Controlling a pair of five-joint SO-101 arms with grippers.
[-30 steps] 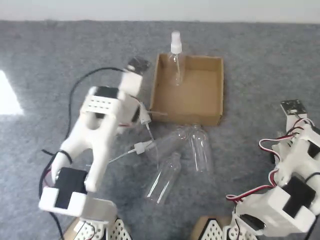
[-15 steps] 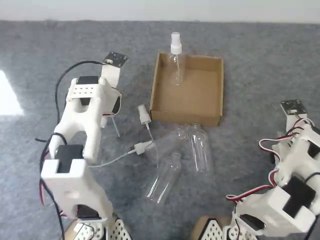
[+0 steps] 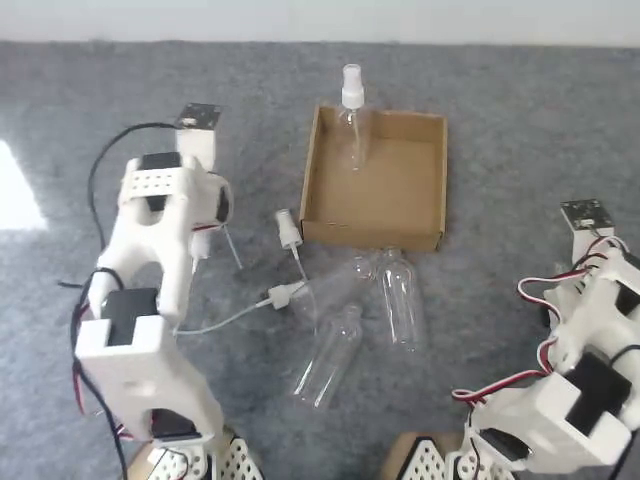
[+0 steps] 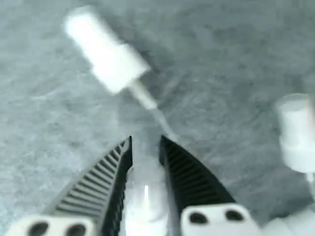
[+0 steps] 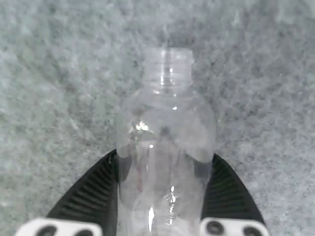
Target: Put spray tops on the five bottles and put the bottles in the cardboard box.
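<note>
The left arm has swung back from the corner of the cardboard box (image 3: pixel 372 237) toward its own side of the desk (image 3: pixel 520 150). Its left end effector (image 4: pixel 145 142) is pinched narrow on what looks like a spray top (image 4: pixel 145 196), with a thin tube (image 3: pixel 231 248) poking out beyond the jaws. Nothing else has shifted. Two loose tops (image 3: pixel 288 230) (image 3: pixel 283 293) and three bare bottles (image 3: pixel 400 295) lie just in front of the box, and one capped bottle (image 3: pixel 353 125) leans inside it. The right end effector (image 5: pixel 165 157) hasn't budged and grips an open-necked bottle (image 5: pixel 167 123) around its body. So a top is in hand (I think) and a bottle waits for it. The two are well apart, and four bottles remain to be capped.
</note>
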